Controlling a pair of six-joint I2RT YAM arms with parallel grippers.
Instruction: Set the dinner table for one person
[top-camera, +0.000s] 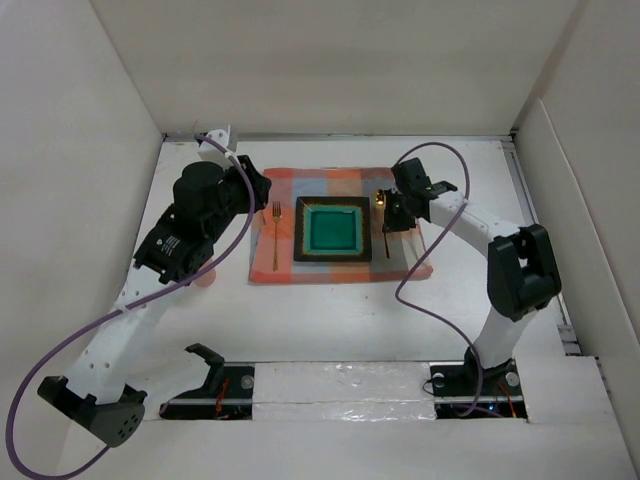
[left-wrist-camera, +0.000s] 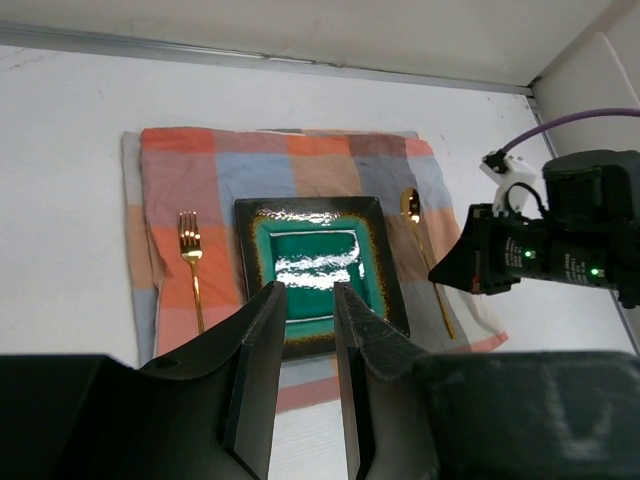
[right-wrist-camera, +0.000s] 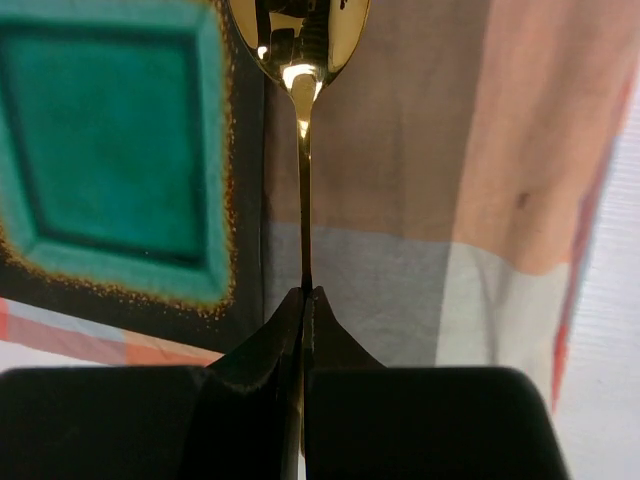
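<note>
On the white dinner table (top-camera: 330, 320) lies an orange-and-grey checked cloth (top-camera: 340, 180). A square green plate with a dark rim (top-camera: 331, 229) sits at the cloth's middle. A gold fork (top-camera: 276, 235) lies on the cloth left of the plate. A gold spoon (top-camera: 382, 205) is to the plate's right, bowl pointing away. My right gripper (right-wrist-camera: 303, 295) is shut on the spoon's handle (right-wrist-camera: 303, 180), low over the cloth. My left gripper (left-wrist-camera: 308, 335) hangs by the cloth's far-left corner, its jaws a narrow gap apart and empty.
White walls enclose the table at the back and both sides. A metal rail runs along the right edge (top-camera: 535, 220). A purple cable (top-camera: 420, 300) loops from the right arm over the table near the cloth's right corner.
</note>
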